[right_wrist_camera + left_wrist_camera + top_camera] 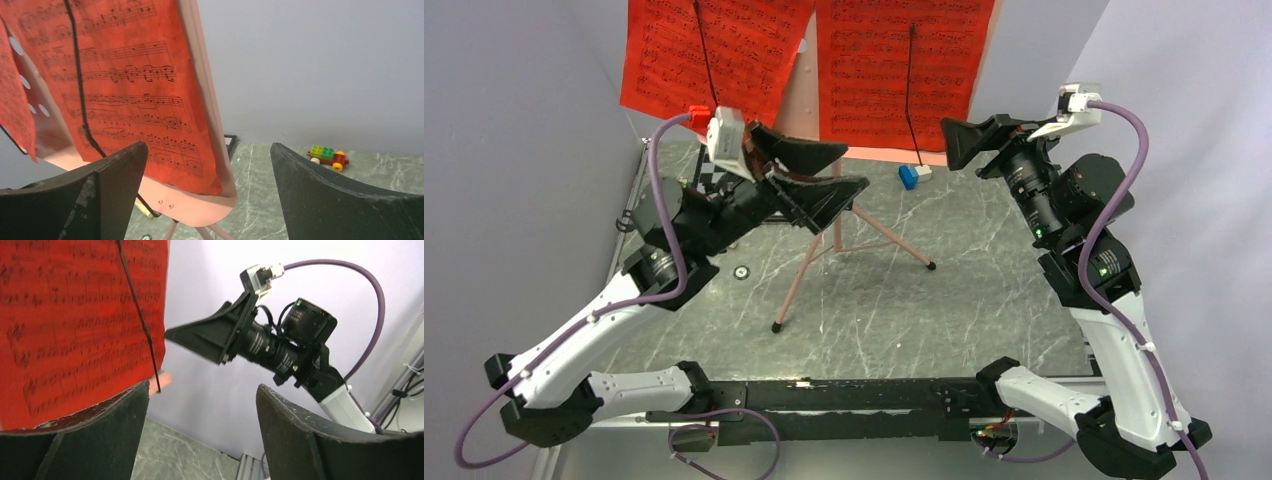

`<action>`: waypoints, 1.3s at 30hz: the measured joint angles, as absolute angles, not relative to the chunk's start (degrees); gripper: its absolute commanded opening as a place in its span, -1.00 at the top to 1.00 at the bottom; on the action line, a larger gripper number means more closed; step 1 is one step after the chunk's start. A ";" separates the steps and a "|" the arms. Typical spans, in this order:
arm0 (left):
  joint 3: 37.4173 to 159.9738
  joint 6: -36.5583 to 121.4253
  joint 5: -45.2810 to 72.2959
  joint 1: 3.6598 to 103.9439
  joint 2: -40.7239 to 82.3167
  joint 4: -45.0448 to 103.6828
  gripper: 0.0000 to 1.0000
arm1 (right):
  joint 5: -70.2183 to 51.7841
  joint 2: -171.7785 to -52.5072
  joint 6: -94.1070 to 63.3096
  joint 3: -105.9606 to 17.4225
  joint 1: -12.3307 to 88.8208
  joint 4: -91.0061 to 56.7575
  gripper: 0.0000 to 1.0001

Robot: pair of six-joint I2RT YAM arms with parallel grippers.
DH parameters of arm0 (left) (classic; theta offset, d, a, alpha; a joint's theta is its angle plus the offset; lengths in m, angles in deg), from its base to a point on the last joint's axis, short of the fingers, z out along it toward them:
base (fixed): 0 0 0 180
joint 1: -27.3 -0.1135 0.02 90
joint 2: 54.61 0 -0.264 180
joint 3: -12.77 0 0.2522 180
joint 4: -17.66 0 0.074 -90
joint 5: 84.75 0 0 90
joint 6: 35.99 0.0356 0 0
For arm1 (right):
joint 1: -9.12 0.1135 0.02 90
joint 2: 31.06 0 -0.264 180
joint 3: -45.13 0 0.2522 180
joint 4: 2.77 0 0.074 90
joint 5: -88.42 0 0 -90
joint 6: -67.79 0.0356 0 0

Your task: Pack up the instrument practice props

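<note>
At table's far edge, both arms reach up toward pink music stand [808,95] holding two red sheet pages [716,50]. Left claw [854,166]: spread wide, empty, by left page's lower corner. Right claw [949,145]: fully spread, empty, beside right page's edge. Blue brick [908,177] on table [984,300] behind stand's legs.

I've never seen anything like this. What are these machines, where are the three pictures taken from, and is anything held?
Two robot arms are bolted to a grey table. The wide picture looks down from above; the other two come from cameras on each wrist, so the dark shapes below are that arm's own fingers. The left gripper and right gripper are both open, holding nothing. Before them stands a pink music stand carrying red sheet-music pages. Small toy bricks lie nearby.
</note>
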State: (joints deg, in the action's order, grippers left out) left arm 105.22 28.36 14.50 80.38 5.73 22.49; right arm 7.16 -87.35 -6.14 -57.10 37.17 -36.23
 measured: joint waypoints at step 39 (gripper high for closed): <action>136.24 30.68 15.25 77.93 36.74 24.85 0.38 | -0.60 -89.21 -5.04 -53.19 32.76 -32.26 -0.76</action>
